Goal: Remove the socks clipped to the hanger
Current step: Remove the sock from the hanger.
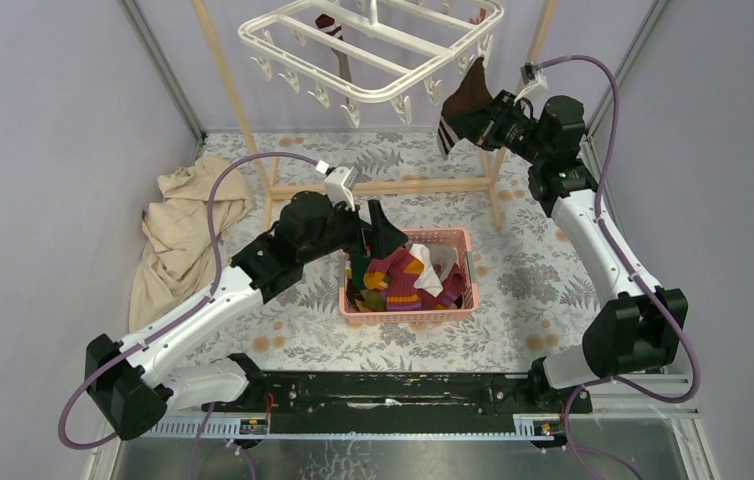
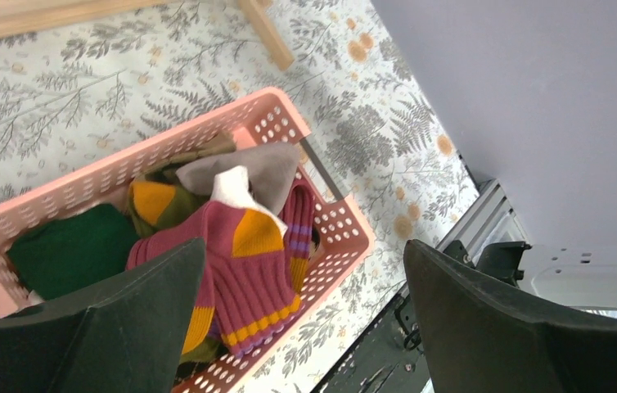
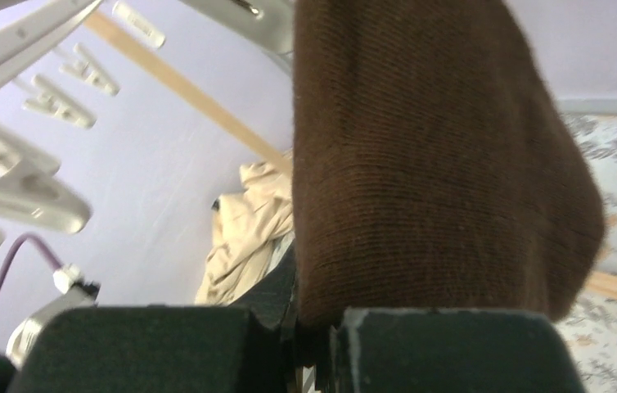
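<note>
The white hanger (image 1: pixel 373 50) hangs high at the back, with rows of clips (image 3: pixel 19 196) dangling from it. A dark brown sock (image 1: pixel 461 100) hangs from its right near corner. My right gripper (image 1: pixel 480 118) is shut on this sock's lower end, and the brown knit (image 3: pixel 428 164) rises straight out of the closed right gripper (image 3: pixel 322 327). Two more socks (image 1: pixel 331 25) show at the hanger's far side. My left gripper (image 1: pixel 383 230) is open and holds nothing above the pink basket (image 1: pixel 408 312). Between its fingers, a maroon and yellow sock (image 2: pixel 240 262) lies in the basket (image 2: pixel 60 192).
Several loose socks fill the basket, among them a green one (image 2: pixel 72 250). A light wooden pole frame (image 1: pixel 383 186) stands behind it and carries the hanger. A beige cloth (image 1: pixel 183 225) lies crumpled at the left wall. Lilac walls close in both sides.
</note>
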